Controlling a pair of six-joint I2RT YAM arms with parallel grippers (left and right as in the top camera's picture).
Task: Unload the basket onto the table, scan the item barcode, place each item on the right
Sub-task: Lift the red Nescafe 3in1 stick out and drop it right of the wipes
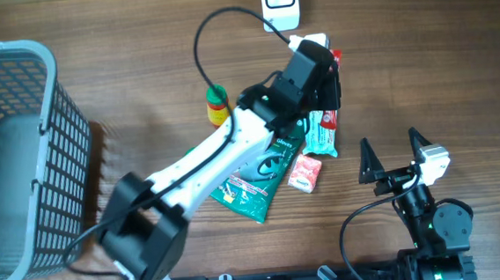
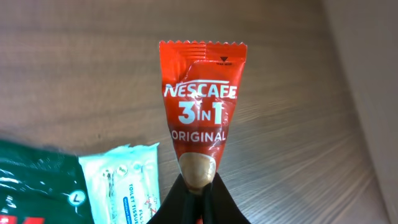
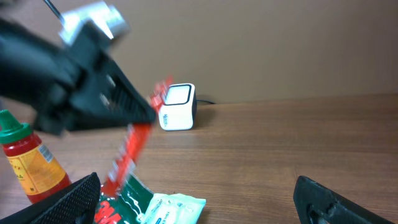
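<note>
- Left hand [image 2: 199, 188] is clamped tight on the bottom seam of a red coffee sachet [image 2: 200, 106]. Pinching one end leaves nearly the whole packet free of the fingers, probably so no print gets covered.
- Sachet is lifted off the tabletop [image 1: 455, 46], just in front of the white scanner [image 1: 280, 1] at the far edge. The right wrist view shows it hanging on a slant, not flat.
- The brand face looks back at the left wrist camera and no barcode shows on it. The code is likely on the other face, which would then point away from the arm. Whether it squarely meets the scanner window cannot be told.
- Right hand [image 1: 392, 152] is held well above the table at the near right with its fingers spread to their widest and nothing between them. It is parked well apart from the work, likely to keep the scanner's sightline clear.
- The other goods lie under the left arm: green pouch [image 1: 265, 170], tissue pack [image 1: 323, 130], small pink packet [image 1: 305, 171], and a sauce bottle [image 1: 218, 105] standing upright. They look like items waiting their turn.
- Basket [image 1: 51, 127] stands at the far left, presumably for scanned goods.
</note>
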